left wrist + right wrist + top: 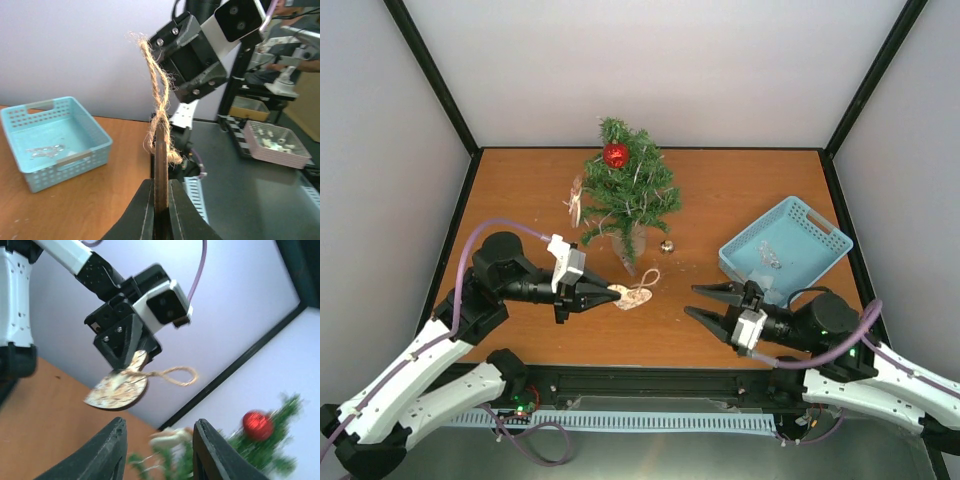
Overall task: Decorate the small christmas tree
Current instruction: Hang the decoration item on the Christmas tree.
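The tree stands at the back middle of the table, a red ball near its top. The left gripper is pinched tight on a wooden heart with a twine loop, toward the front edge. The right gripper faces it, jaws partly apart and empty, beside a blue basket at the right edge.

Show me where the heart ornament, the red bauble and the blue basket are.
heart ornament (117, 390): right wrist view, middle of its face.
red bauble (616, 155): top external view, its centre.
blue basket (755, 225): top external view, its left rim.
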Controlling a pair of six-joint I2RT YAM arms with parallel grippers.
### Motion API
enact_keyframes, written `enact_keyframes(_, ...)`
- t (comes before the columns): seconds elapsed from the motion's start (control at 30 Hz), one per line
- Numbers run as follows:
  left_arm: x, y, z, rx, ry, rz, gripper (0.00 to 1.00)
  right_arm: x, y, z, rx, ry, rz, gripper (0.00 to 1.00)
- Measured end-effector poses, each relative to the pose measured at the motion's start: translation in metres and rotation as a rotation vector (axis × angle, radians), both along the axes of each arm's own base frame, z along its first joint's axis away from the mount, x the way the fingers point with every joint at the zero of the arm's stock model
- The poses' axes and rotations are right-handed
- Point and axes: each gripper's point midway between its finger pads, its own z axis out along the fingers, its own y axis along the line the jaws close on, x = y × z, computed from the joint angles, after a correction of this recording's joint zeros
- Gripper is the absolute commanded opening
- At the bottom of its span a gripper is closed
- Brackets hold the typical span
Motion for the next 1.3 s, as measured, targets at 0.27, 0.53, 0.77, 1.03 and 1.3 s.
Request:
enact_keyframes(0.27, -0.023, -0.001, 0.003, 0.002, 0.094, -0.152, 0.01, -0.001, 0.01, 0.012, -0.11, -0.512, -0.054, 0.38)
enact_keyframes(0.53, -0.032, -0.001, 0.002, 0.005, 0.142, -0.222, 0.01, 0.008, 0.029, 0.023, -0.223, -0.738, -0.078, 0.39)
enact_keyframes(0.77, -0.029, -0.005, -0.005, 0.026, 0.175, -0.229, 0.01, 0.012, 0.04, 0.01, -0.297, -0.779, -0.054, 0.35)
enact_keyframes(1.03, -0.025, -0.008, -0.012, 0.048, 0.199, -0.226, 0.01, 0.012, 0.041, 0.004, -0.328, -0.784, -0.041, 0.37)
enact_keyframes(1.3, -0.013, -0.011, -0.015, 0.064, 0.184, -0.16, 0.01, 0.012, 0.033, 0.012, -0.294, -0.728, -0.067, 0.39)
